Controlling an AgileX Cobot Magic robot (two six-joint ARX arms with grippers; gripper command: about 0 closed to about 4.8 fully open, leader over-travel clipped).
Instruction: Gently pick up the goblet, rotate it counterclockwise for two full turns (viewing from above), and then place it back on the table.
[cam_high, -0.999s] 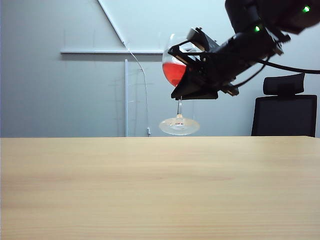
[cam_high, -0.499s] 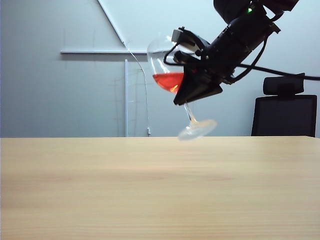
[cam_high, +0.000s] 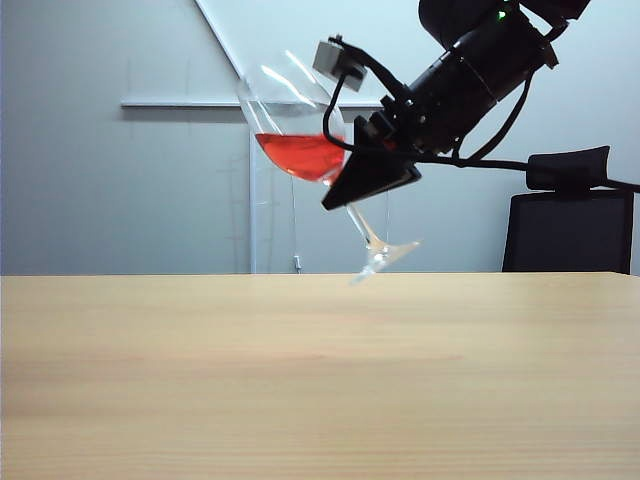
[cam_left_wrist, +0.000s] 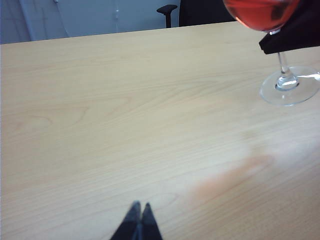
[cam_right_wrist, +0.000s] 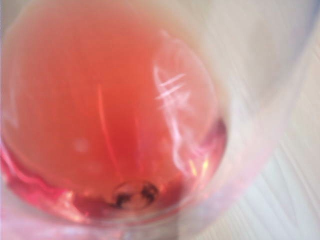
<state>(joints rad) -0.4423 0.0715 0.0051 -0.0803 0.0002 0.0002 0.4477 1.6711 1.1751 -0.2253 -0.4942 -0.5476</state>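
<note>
The goblet (cam_high: 297, 135) is a clear wine glass with red liquid in its bowl. It hangs tilted above the table (cam_high: 300, 380), bowl leaning left and foot (cam_high: 385, 255) to the lower right. My right gripper (cam_high: 365, 172) is shut on it at the base of the bowl, reaching in from the upper right. In the right wrist view the goblet's bowl (cam_right_wrist: 115, 115) fills the picture and hides the fingers. The left wrist view shows the goblet's foot (cam_left_wrist: 290, 87) over the table (cam_left_wrist: 125, 115), with my left gripper (cam_left_wrist: 140, 206) shut and empty, far from the glass.
A black office chair (cam_high: 570, 225) stands behind the table's far edge on the right. A grey wall with a white rail (cam_high: 190, 103) and a thin upright pole lies beyond the table.
The right wrist has rolled and tipped the goblet from upright to steeply tilted. Its bowl swung left and its foot moved right and lower. The left gripper has not moved.
</note>
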